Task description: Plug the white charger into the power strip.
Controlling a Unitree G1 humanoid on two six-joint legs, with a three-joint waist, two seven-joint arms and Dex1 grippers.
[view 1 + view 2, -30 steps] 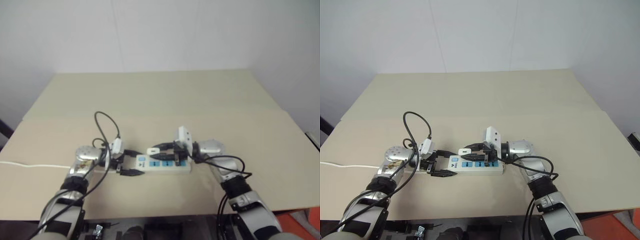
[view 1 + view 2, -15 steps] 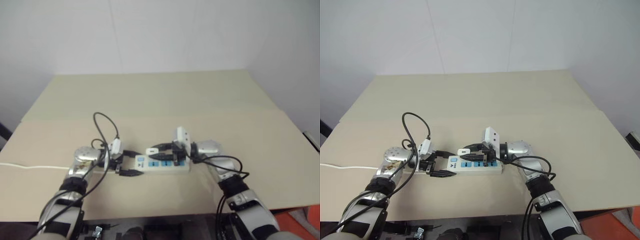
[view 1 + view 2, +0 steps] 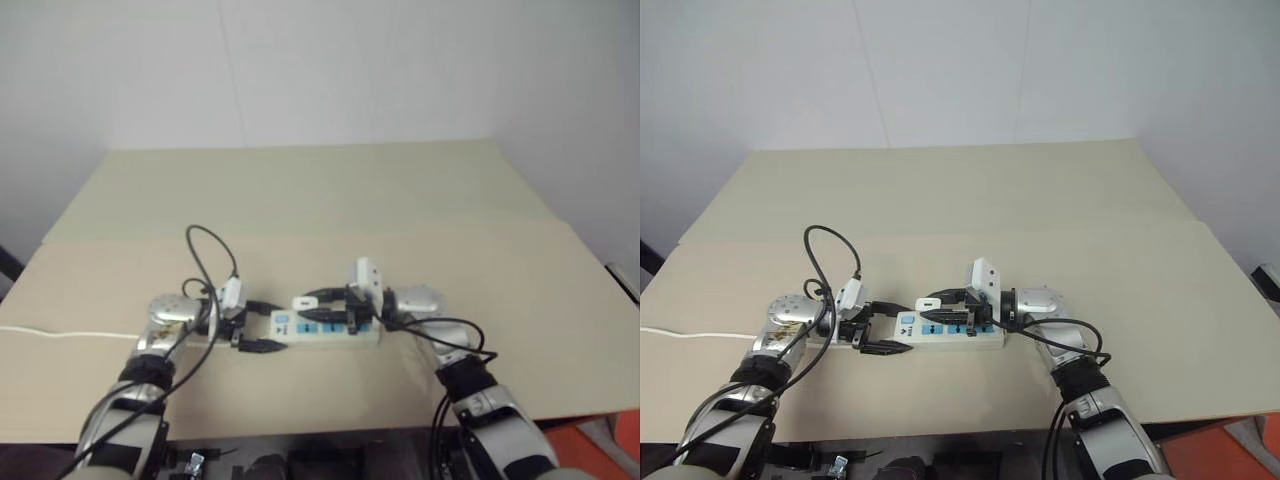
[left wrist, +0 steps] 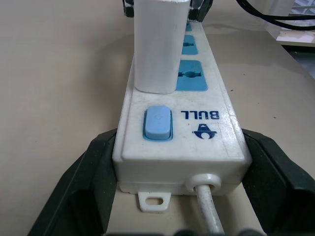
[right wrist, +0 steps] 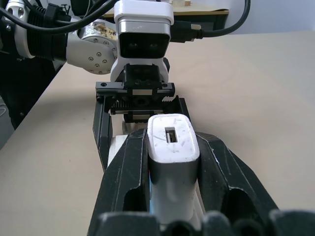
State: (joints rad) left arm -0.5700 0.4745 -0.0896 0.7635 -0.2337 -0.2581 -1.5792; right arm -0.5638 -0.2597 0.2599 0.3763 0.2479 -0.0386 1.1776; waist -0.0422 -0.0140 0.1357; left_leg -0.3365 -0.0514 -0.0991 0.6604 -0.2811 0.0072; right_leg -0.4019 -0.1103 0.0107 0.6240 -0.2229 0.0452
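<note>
Power strip (image 4: 206, 115): lies flat on the counter (image 3: 330, 200), switch end clamped by the left end effector (image 3: 255, 325).
White charger (image 5: 172, 147): stands upright in a socket just past the strip's switch, pinched by the right end effector (image 5: 172, 162).
Risk: probably not fully seated; a skewed push could bend its prongs or slide the strip.

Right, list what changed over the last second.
Nothing visibly changed. The right gripper stays clamped on the white charger, which stands on the power strip beside its switch end. The left gripper keeps holding that end against the table.
</note>
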